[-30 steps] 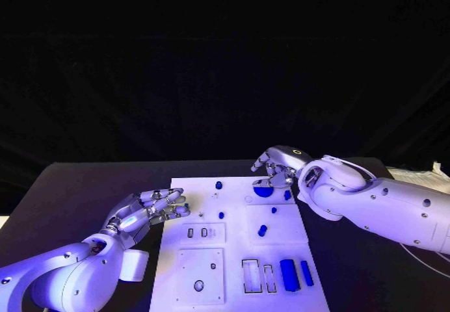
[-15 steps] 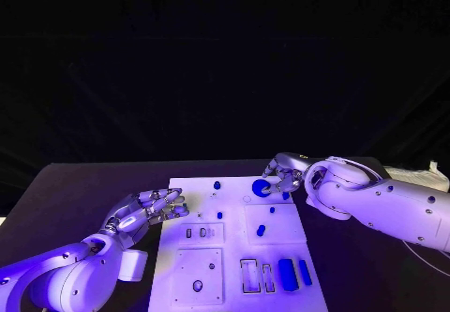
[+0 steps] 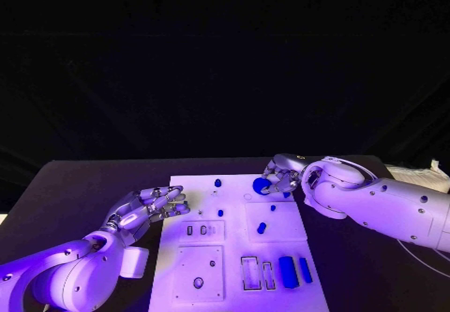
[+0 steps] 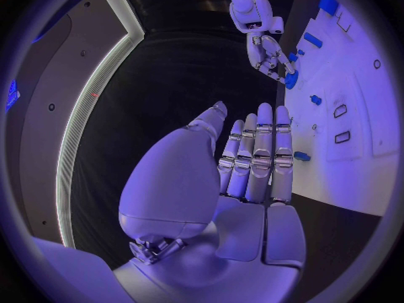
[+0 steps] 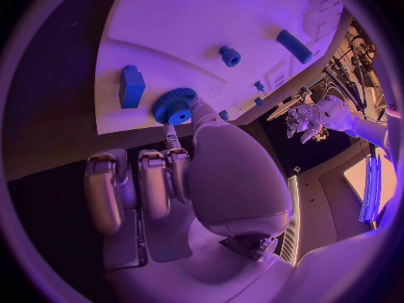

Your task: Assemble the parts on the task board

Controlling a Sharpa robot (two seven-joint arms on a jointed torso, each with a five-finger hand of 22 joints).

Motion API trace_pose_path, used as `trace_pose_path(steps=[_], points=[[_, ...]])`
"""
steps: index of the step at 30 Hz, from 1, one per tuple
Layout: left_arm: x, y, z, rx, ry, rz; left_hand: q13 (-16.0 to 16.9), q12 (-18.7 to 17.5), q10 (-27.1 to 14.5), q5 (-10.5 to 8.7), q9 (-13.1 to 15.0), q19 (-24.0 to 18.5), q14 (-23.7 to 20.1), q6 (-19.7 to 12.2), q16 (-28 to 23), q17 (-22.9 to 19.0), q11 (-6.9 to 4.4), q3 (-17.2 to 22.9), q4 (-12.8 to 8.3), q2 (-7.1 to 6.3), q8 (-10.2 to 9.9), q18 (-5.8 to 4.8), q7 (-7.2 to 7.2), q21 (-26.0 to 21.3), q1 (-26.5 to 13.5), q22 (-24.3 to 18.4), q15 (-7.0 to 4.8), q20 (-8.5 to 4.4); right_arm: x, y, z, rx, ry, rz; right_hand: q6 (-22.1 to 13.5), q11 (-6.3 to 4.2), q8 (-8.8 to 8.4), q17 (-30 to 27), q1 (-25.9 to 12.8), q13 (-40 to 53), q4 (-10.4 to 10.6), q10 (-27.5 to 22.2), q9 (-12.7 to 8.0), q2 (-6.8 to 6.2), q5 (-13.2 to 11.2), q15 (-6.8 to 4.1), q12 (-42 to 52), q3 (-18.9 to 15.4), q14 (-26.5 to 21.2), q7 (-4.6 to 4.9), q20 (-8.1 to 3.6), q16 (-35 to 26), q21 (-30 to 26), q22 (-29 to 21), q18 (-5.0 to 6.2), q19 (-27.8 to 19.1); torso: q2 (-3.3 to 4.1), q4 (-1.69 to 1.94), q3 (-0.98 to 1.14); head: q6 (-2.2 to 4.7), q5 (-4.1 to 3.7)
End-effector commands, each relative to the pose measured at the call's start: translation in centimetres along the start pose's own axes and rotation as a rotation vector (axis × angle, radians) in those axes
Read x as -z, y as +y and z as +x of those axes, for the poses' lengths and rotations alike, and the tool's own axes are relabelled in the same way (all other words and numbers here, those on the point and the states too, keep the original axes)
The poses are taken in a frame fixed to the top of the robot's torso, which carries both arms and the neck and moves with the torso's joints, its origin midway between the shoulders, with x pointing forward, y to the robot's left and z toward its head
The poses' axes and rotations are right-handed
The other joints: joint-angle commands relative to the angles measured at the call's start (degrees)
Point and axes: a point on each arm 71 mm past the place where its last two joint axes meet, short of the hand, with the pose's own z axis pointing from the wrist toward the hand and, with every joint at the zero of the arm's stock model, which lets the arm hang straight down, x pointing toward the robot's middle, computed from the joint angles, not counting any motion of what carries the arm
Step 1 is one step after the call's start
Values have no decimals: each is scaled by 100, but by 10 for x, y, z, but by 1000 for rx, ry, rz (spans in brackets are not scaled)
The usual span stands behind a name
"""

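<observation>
Pinching a blue gear (image 5: 174, 106) lying flat on the task board (image 3: 235, 260), the right hand (image 3: 281, 174) works; left hand (image 3: 150, 207) hovers empty, fingers loosely apart

Head camera looks down on task board (image 3: 235, 240); both wrist cameras share it, closer.

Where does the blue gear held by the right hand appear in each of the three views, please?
Head view: the blue gear sits at the task board's far right end, at the right hand's fingertips.
Left wrist view: it shows beyond the left hand, under the far hand, at the board's edge.
Right wrist view: it is at the fingertips.
Shared landmark: the blue block beside the gear.
</observation>
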Motion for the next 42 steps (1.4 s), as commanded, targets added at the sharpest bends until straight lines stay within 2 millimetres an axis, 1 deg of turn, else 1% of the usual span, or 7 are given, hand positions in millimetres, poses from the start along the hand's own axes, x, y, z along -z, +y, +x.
trace_pose_path(steps=[1, 9, 14, 16, 23, 31, 42], points=[[-1, -1, 2, 11, 22, 6, -9, -37, -33, -21, -5, 30, 7, -21, -39, 8, 2, 27, -7, 17, -36, 73, 36, -25, 18, -5, 45, 22, 0, -1, 4, 23, 17, 8, 59, 30, 43, 1177, 38, 1147, -47, 393, 9, 51, 27, 48, 60, 5, 533, 4, 22, 24, 40, 1508, -37, 600, -1, -2, -3, -10, 7], [0, -1, 2, 11, 24, 5, -9, -37, -33, -21, -5, 30, 7, -21, -39, 8, 2, 27, -7, 17, -36, 73, 36, -25, 18, -5, 45, 22, -2, 0, 6, 41, 13, 10, 277, -6, 150, 1249, 122, 1341, -177, 498, 34, 209, 2, 20, 292, 100, 546, -41, 3, 52, 40, 1508, -37, 600, -2, -3, -7, -37, 8], [0, -1, 3, 12, 24, 4, -9, -38, -37, -21, -5, 30, 7, -22, -42, 9, 4, 35, -11, 20, -39, 73, 38, -26, 19, -7, 46, 23, -1, 5, 6, 116, -14, -7, 535, -75, 248, 1402, 249, 1405, -325, 535, 61, 376, -683, -44, 370, 336, 576, -124, -52, 107, 40, 1508, -37, 600, 0, 7, -6, -45, 13], [0, -1, 2, 12, 24, 4, -9, -38, -40, -21, -5, 31, 7, -23, -44, 10, 5, 39, -14, 21, -41, 73, 39, -27, 20, -8, 46, 23, -1, 8, 7, 145, -21, -15, 610, -102, 274, 1431, 320, 1411, -400, 538, 72, 410, -736, -67, 376, 424, 582, -156, -69, 118, 40, 1508, -37, 600, -3, 5, -6, -48, 20], [0, -1, 2, 11, 24, 4, -9, -38, -40, -21, -5, 31, 7, -23, -44, 10, 5, 39, -14, 21, -41, 73, 39, -27, 20, -8, 46, 23, 1, 15, 8, 176, -58, -47, 727, -154, 292, 1466, 494, 1401, -623, 531, 85, 509, -680, -111, 357, 704, 589, -204, -118, 130, 40, 1508, -37, 600, -3, -2, -6, -55, 26], [0, -1, 3, 13, 28, 2, -9, -38, -42, -21, -5, 31, 7, -23, -47, 11, 6, 45, -17, 23, -44, 72, 40, -28, 21, -10, 47, 23, 7, 42, 4, 134, -162, -154, 704, -144, 221, 1473, 207, 1412, -597, 538, 64, 430, -437, -104, 367, 793, 590, -191, -123, 133, 40, 1508, -37, 600, -4, 4, -2, -31, 39], [-1, 0, 3, 15, 31, 1, -9, -38, -42, -21, -5, 31, 7, -23, -47, 11, 6, 45, -17, 23, -44, 72, 40, -28, 21, -10, 47, 23, 9, 88, 5, 137, -239, -267, 664, -129, 155, 1476, 70, 1412, -591, 537, 45, 392, -336, -92, 363, 873, 591, -170, -113, 134, 40, 1508, -37, 600, -3, 19, -19, -30, 73]])
